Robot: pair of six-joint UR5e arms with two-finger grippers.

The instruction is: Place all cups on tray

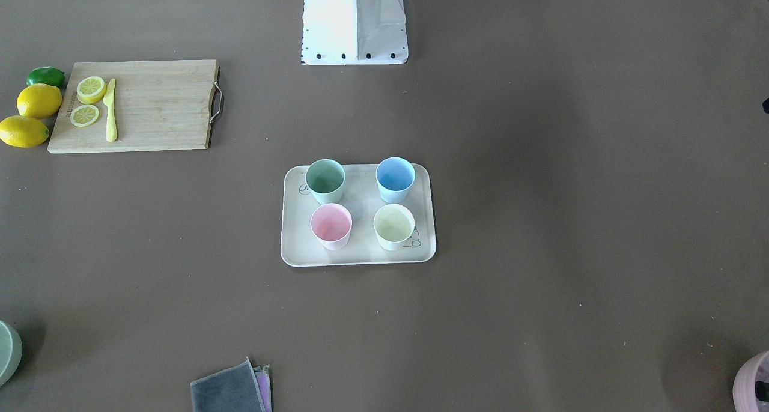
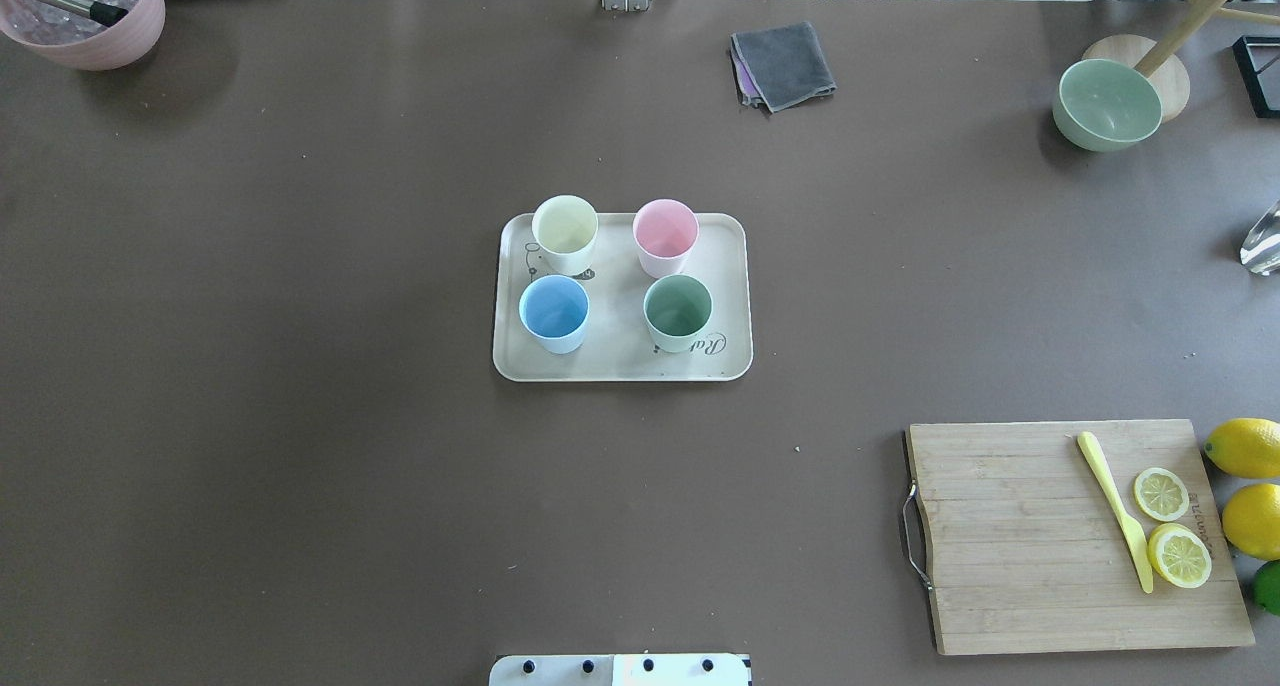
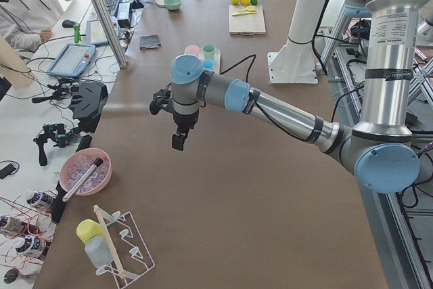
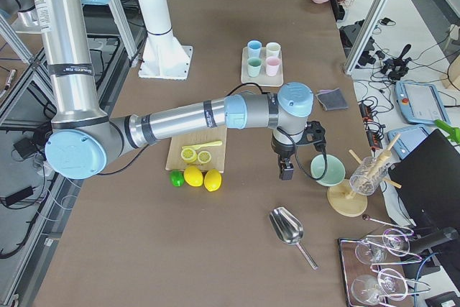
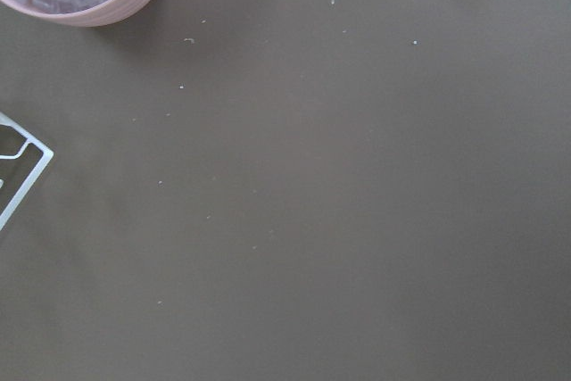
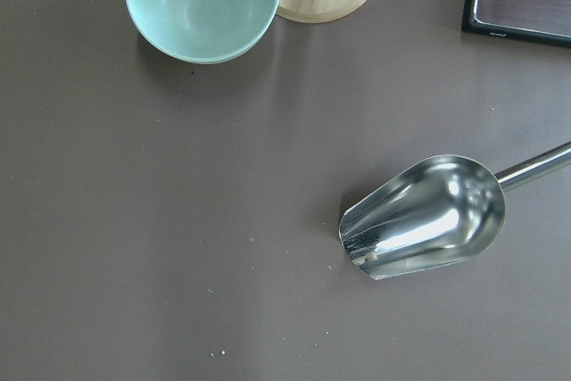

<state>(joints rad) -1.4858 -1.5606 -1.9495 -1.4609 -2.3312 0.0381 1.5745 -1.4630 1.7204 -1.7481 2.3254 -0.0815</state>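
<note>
Both arms held wide, and the job looks done.
The left gripper (image 3: 177, 141) and right gripper (image 4: 286, 170) hang near the table ends, grip unreadable. Best left there, since the matte green cup (image 2: 677, 308), blue cup (image 2: 553, 308), pink cup (image 2: 665, 232) and pale yellow cup (image 2: 565, 228) stand upright, mouths up, on the cream rectangular rimmed tray (image 2: 620, 371), whose long axis runs across the table.

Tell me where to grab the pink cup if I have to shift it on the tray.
Take the pink cup by its rim, coming straight down: it stands upright, mouth open. Pinching the wall that faces the rim of the tray, inside and out, is probably safest, since the yellow cup and the green cup stand beside its other sides.
</note>
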